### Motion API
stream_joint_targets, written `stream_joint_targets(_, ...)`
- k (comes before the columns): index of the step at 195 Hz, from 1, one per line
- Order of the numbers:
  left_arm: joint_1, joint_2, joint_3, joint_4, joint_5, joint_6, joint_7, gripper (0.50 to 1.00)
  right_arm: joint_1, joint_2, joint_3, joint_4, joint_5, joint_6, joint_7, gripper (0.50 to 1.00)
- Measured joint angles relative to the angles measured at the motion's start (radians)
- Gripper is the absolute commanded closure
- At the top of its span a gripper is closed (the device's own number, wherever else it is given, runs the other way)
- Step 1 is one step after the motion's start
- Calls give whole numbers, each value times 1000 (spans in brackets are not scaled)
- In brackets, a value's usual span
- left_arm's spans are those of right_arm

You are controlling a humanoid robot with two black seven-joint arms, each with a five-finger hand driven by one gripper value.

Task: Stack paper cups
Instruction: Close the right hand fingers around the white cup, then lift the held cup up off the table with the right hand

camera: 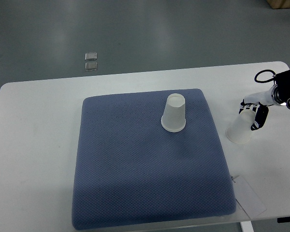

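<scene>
From above, a white table (34, 145) carries a large blue mat (145, 169) that fills its middle. One paper cup (174, 113) stands upside down on the far part of the mat, a little right of centre, its wide rim on the fabric and its base up. A second paper cup (241, 129) is off the mat, over the bare table to the right, tilted with its open mouth pointing near and left. The right hand (255, 115), whose arm comes in from the right edge, has its white and black fingers (257, 118) wrapped around this cup's upper end, gripping it. A black cable (265, 76) loops above the wrist at the far right. Nothing lies between the two cups except the mat's right edge. Near the table's near right corner lies a clear flat sheet or bag (249, 195), partly under the mat's corner. On the grey floor beyond the table sit two small pale squares (91, 61). No writing can be read on anything.
</scene>
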Motion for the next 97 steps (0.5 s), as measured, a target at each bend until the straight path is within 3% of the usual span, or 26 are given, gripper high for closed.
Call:
stream_joint_targets(59,0,0,0,0,0,0,0,500,13,-8,0,0,5,18,0,857)
stream_joint_targets(97,0,0,0,0,0,0,0,500,81,-45,2,11,6,97,1,857)
